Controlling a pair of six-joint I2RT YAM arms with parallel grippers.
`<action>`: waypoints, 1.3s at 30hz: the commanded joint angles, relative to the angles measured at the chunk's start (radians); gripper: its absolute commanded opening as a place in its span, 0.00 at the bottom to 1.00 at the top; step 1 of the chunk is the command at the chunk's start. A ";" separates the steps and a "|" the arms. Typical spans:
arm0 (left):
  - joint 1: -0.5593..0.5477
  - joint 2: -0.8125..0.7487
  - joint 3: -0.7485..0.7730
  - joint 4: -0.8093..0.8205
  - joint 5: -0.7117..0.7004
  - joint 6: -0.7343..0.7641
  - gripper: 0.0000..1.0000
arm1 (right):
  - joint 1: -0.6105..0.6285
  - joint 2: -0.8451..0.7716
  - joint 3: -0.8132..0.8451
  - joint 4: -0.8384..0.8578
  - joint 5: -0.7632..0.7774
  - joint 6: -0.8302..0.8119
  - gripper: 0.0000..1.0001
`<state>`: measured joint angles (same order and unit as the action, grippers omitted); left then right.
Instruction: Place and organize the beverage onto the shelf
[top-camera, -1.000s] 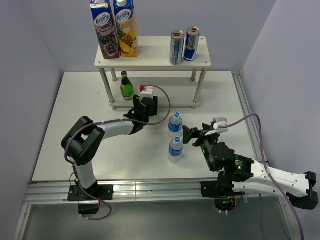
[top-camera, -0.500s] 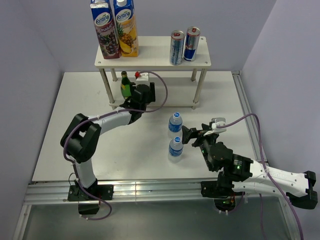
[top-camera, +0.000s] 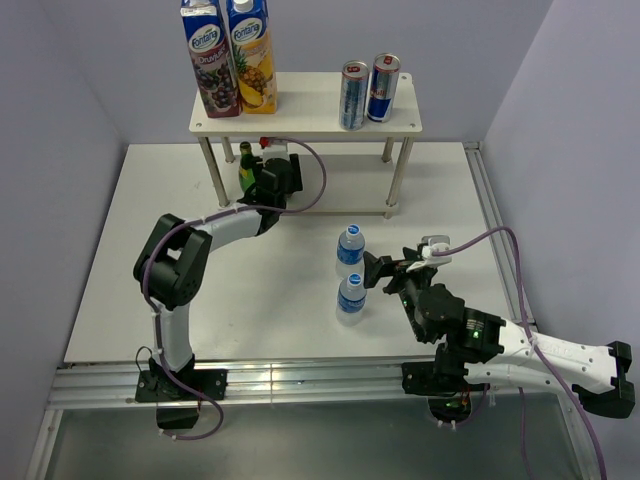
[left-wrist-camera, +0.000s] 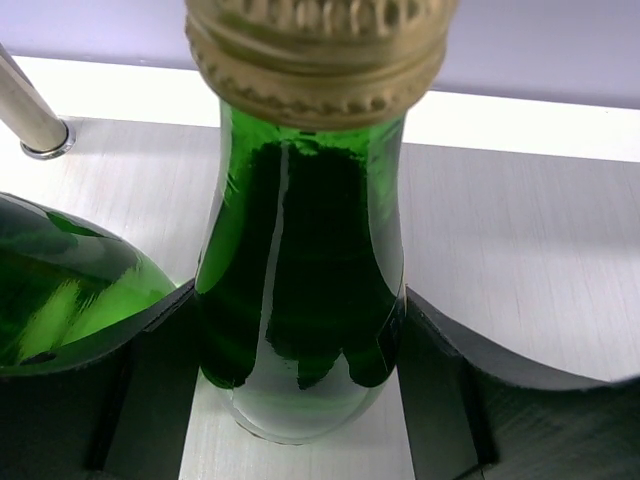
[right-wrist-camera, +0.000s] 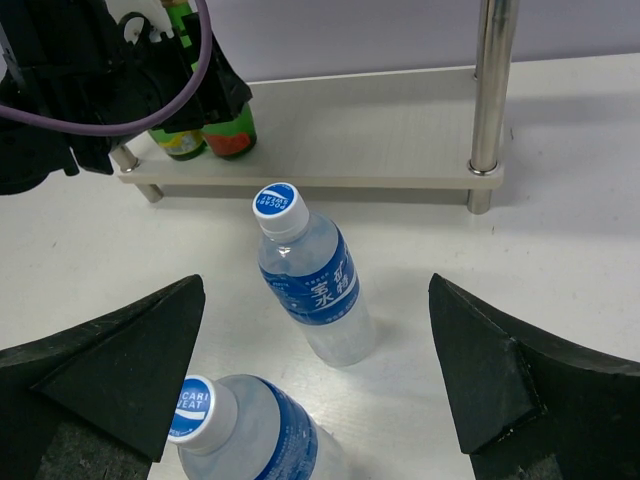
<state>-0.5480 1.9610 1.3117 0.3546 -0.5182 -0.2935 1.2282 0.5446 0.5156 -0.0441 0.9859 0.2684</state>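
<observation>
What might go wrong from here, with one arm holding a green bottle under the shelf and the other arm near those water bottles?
1. The left gripper holds a green bottle right beside a second green bottle on the lower board. A sideways nudge might knock the neighbour over.
2. The open right gripper hovers by two upright water bottles standing close together. Closing on one might topple the other.
</observation>
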 joint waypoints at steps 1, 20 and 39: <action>0.026 -0.028 0.032 0.121 -0.016 -0.012 0.00 | 0.007 0.006 0.000 0.041 0.013 -0.006 1.00; 0.000 -0.102 -0.089 0.096 0.035 -0.019 0.77 | 0.005 -0.005 -0.002 0.041 0.014 -0.001 1.00; -0.081 -0.208 -0.192 0.063 -0.042 -0.021 0.99 | 0.007 -0.017 -0.002 0.033 0.022 0.008 1.00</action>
<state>-0.5983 1.8343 1.1549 0.3981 -0.5209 -0.3054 1.2282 0.5220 0.5156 -0.0441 0.9859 0.2695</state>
